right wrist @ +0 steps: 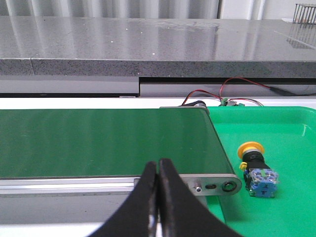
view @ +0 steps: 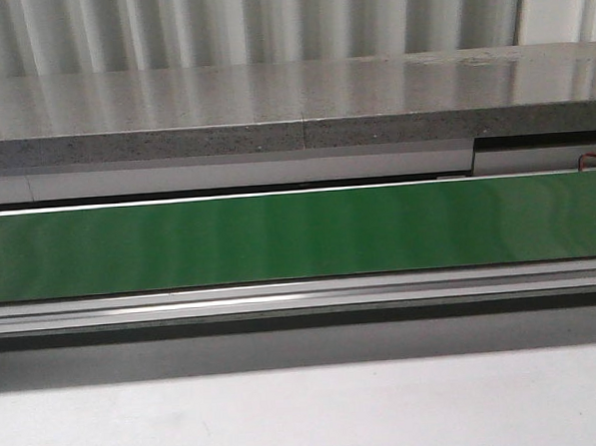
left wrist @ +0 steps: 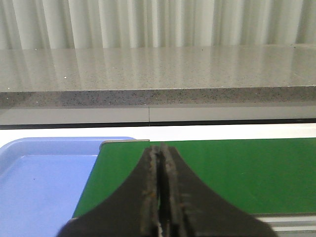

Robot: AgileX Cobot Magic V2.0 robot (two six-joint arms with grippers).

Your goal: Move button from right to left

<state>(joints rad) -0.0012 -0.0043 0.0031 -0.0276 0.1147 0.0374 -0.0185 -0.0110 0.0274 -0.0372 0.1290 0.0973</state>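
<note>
Right, button [right wrist: 256, 168]: I see it only in my right wrist view, lying on its side in the green tray [right wrist: 291, 138], yellow cap toward the ledge, blue body toward the front.
Button contact: nothing touches it; it lies just beside the belt's end roller plate [right wrist: 212, 185].
Green tray: sits at the belt's right end, with red wires [right wrist: 232, 86] behind it.
Belt [view: 299, 238]: a long green strip running across my front view, bare on every stretch I can see.
Right tool [right wrist: 158, 197]: fingers pressed together, holding nothing, hanging over the belt's near rail, apart from the button.
Left tool [left wrist: 160, 197]: fingers pressed together too, empty, above the belt's left end.
Blue tray [left wrist: 44, 182]: beside the belt's left end, partly under it.
Bench [view: 288, 413]: pale surface in front of the belt.
Stone ledge [view: 292, 108]: grey speckled, behind the belt.
</note>
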